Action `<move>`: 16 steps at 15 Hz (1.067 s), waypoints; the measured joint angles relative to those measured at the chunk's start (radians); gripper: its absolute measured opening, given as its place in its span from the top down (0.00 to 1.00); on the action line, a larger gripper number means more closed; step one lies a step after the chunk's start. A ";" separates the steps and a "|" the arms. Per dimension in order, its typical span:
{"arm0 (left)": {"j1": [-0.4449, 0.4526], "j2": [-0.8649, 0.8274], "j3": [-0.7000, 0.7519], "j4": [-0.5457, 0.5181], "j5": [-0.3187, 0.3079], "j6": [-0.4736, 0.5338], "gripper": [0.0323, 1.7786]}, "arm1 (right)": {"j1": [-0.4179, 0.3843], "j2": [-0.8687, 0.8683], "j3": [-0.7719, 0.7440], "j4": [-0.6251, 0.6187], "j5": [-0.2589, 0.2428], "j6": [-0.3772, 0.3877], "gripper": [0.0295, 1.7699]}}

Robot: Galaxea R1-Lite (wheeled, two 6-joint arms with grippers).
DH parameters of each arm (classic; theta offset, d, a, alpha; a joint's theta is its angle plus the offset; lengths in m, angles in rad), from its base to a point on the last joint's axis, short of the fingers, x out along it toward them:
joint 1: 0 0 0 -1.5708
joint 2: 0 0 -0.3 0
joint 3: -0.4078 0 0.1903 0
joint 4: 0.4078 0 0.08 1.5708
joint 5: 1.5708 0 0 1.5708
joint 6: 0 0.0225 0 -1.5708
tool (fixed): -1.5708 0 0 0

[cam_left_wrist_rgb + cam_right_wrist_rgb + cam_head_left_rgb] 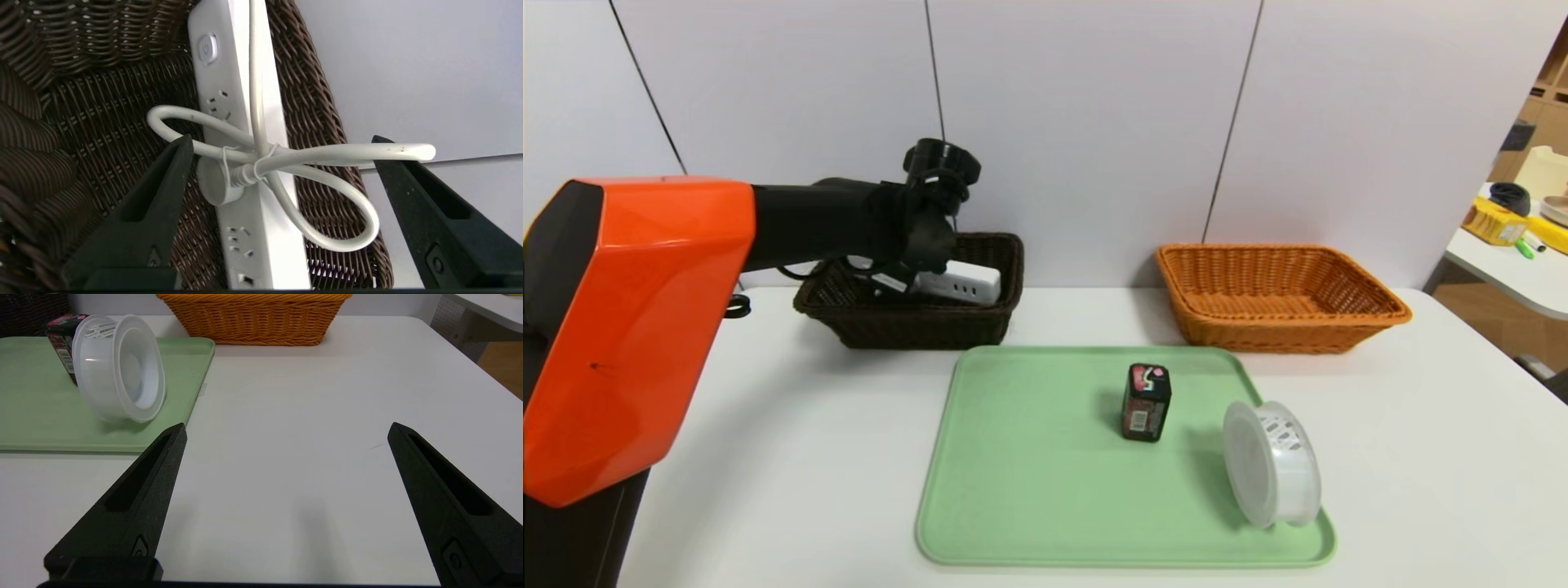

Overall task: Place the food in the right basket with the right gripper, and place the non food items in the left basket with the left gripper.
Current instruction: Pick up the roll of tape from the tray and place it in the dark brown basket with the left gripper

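**Left end effector spread over the power strip in the dark basket**

Left end effector [282, 141] of mine hangs over the left basket [980, 318], its two black fingers [159, 192] spread wide with nothing pinched between them. The power strip [241, 228] lies inside that dark brown wicker basket, resting against the weave. In the head view its long axis runs across the basket, one end pointing toward the basket's right wall and tilted slightly down. Its white cord [327, 157] is bundled in loops and tied at the middle; one loop reaches out past the basket rim, and a fingertip sits just beside the other loop, though I cannot tell whether they touch.

On the bench [1421, 425] in front of the baskets sits a green tray [1029, 506]. The food [1146, 402], a small dark carton, stands upright near the tray's middle, its long axis vertical and barcode side facing me. The round tub [1272, 474] lies tipped on its side at the tray's right near corner, hollow side facing right away from the carton, well apart from it.

The right basket [1282, 298], orange wicker, stands behind the tray on the right.

My right end effector [286, 430] is parked low over the bare bench to the right of the tray, its fingers wide apart and holding nothing.
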 joint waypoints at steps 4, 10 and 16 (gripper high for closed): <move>0.000 -0.029 0.000 0.120 -0.004 0.035 0.10 | 0.000 0.000 0.000 0.000 0.000 0.000 0.04; -0.001 -0.071 0.000 0.163 -0.050 0.301 0.08 | 0.000 0.000 0.000 0.000 0.000 0.000 0.04; -0.004 -0.096 0.000 0.163 -0.080 0.451 0.06 | 0.000 0.000 0.000 0.000 0.000 0.000 0.04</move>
